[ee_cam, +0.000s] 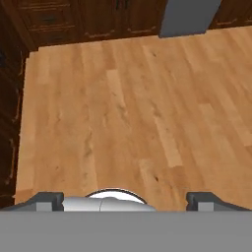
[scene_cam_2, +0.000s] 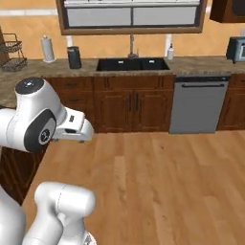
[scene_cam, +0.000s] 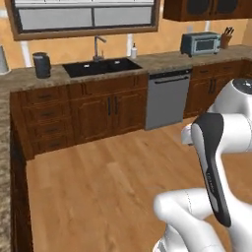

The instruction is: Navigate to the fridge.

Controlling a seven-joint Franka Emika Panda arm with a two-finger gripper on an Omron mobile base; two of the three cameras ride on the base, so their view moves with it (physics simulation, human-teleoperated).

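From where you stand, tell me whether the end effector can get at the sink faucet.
Probably not. The end effector points down at bare wood floor, open and empty, and a broad stretch of floor separates the base from the counter carrying the faucet. Nothing blocks the way; driving closer should do it.

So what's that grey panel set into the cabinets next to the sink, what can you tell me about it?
It looks like a dishwasher: a flat grey front, metallic by its look, with one long dark bar handle across the top and a dark strip above that. The door is shut and upright. It sits under the speckled stone counter, to the right of the black sink, flush between dark wood cabinets, with its bottom edge reaching the wood floor.
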